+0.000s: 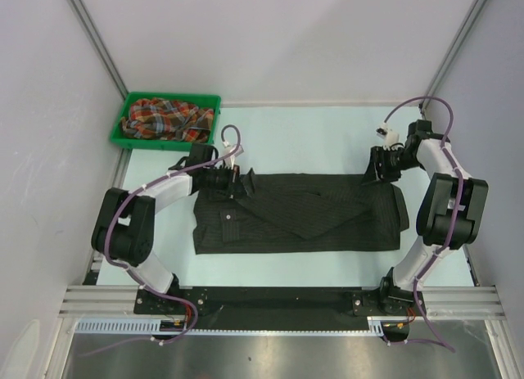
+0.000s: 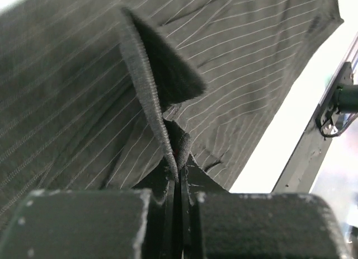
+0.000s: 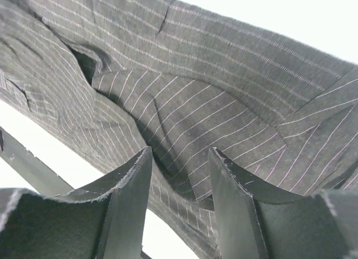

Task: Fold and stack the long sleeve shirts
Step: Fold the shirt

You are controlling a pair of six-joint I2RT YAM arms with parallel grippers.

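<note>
Top view: black shirt (image 1: 303,219) lies spread on the table (image 1: 311,133), partly folded, between the two grippers. Left gripper (image 1: 236,179) is at its far left corner, right gripper (image 1: 375,171) at its far right edge. Plaid shirt (image 1: 164,119) is bunched in the bin (image 1: 214,109), beyond and left of the left gripper, well apart from the black shirt. Jaw state is unreadable from here.

Left wrist: left gripper (image 2: 178,175) is clamped tight on a raised fold of black shirt (image 2: 251,63). The hemmed edge stands up just ahead of the fingertips, and the rest of the cloth runs on ahead.

Right wrist: right gripper (image 3: 179,158) has its jaws apart with nothing pinched. Black shirt (image 3: 224,74) is just ahead, and a sag of cloth shows in the gap between the fingers.
</note>
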